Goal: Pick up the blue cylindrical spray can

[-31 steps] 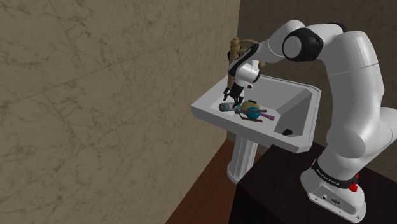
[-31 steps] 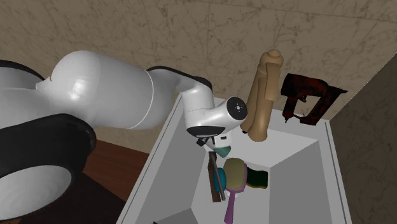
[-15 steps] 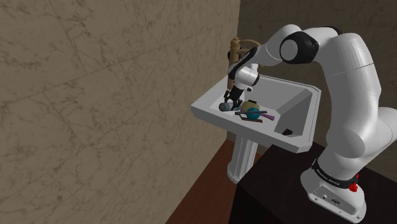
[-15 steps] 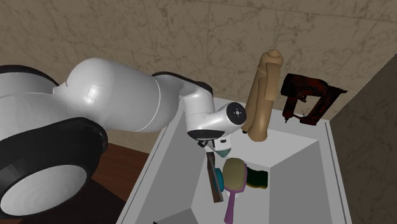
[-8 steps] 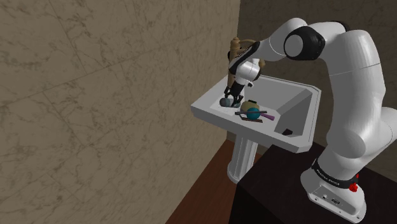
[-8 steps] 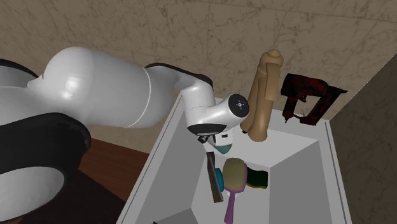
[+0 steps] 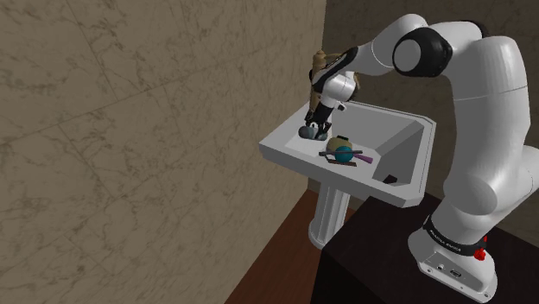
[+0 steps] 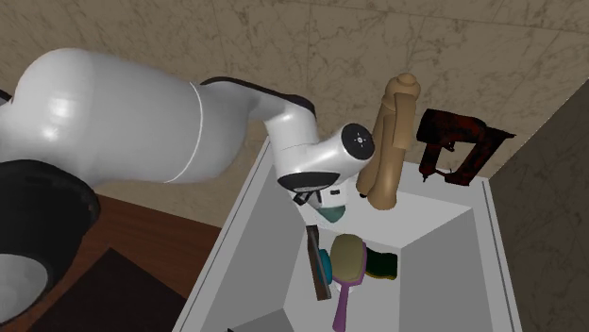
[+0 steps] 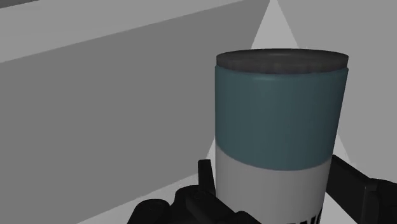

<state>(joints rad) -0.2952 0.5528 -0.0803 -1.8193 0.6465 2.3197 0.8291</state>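
Observation:
The spray can (image 9: pixel 278 125) has a teal-blue upper band, a white lower body and a dark grey end. My gripper (image 9: pixel 280 188) is shut on it, with one black finger (image 9: pixel 205 179) on each side of the white part. In the shoulder view the can (image 7: pixel 309 131) is in the gripper (image 7: pixel 316 121), still low inside the white sink's basin near the wall. In the second exterior view the can's teal end (image 8: pixel 331 216) shows below the white hand, over the basin.
A hairbrush with a purple handle (image 8: pixel 346 269) and dark items lie in the basin. A tan faucet (image 8: pixel 391 141) stands at the sink's back, close to the hand. A dark red object (image 8: pixel 459 146) sits on the back corner. The dark stand (image 7: pixel 406 268) is at lower right.
The gripper has risen a little in the basin with the can in it. The can went from lying beside the brush to being held slightly raised inside the basin.

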